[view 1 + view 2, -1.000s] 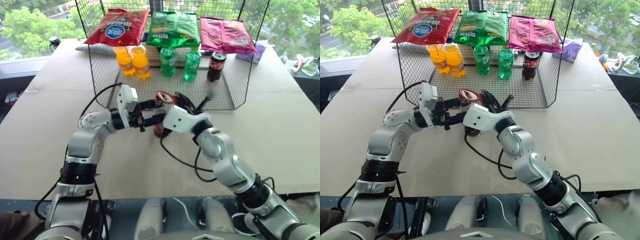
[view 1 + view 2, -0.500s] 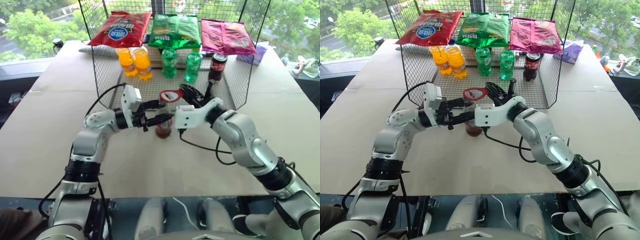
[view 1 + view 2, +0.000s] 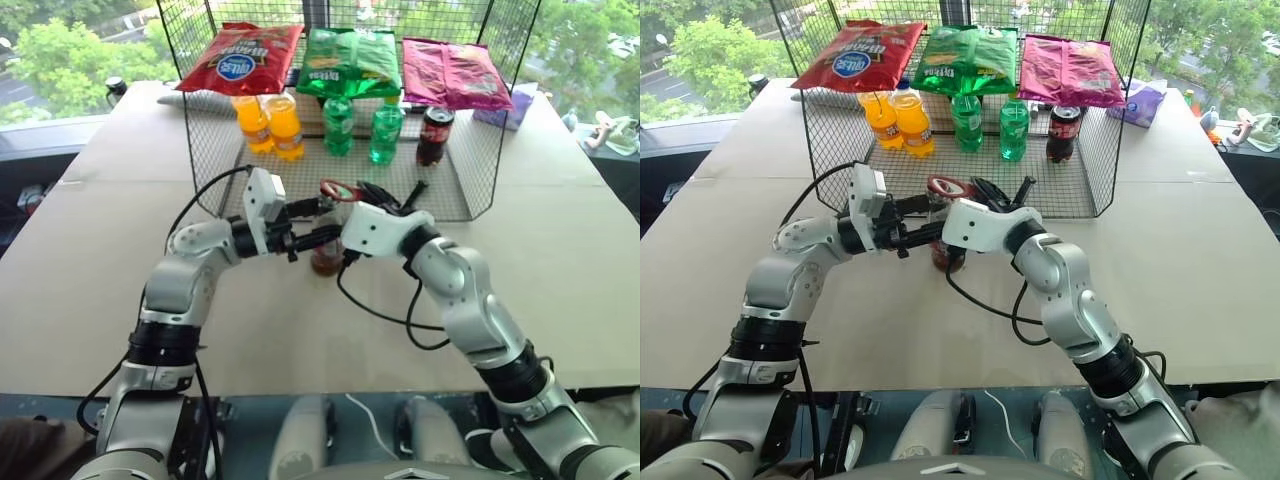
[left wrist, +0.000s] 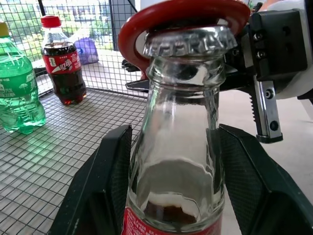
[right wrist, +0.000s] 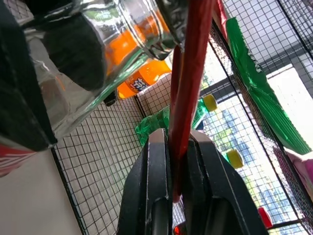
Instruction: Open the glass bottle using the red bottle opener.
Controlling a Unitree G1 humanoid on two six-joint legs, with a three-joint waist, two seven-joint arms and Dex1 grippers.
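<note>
The glass bottle (image 4: pixel 178 161) stands upright on the table in front of the wire rack, dark drink low in it (image 3: pixel 326 262). My left gripper (image 3: pixel 315 222) is shut on its body, one black finger (image 4: pixel 102 191) on each side. Its silver crown cap (image 4: pixel 187 41) is in place. The red bottle opener (image 3: pixel 340 190) has its oval ring over the cap, seen as a red ring (image 4: pixel 142 24) around the crown. My right gripper (image 5: pixel 177 169) is shut on the opener's flat handle (image 5: pixel 188 78), coming in from the right of the bottle (image 3: pixel 945 250).
A wire mesh rack (image 3: pixel 440 195) stands right behind the bottle. It holds two orange bottles (image 3: pixel 268 122), two green bottles (image 3: pixel 360 125) and a dark cola bottle (image 3: pixel 433 132), with snack bags (image 3: pixel 345 55) on top. Bare tabletop lies to the left, right and front.
My right arm has swung: its elbow went out to the right half a second ago and is back in now. The opener has tilted slightly over the cap. Left gripper and bottle stayed put.
</note>
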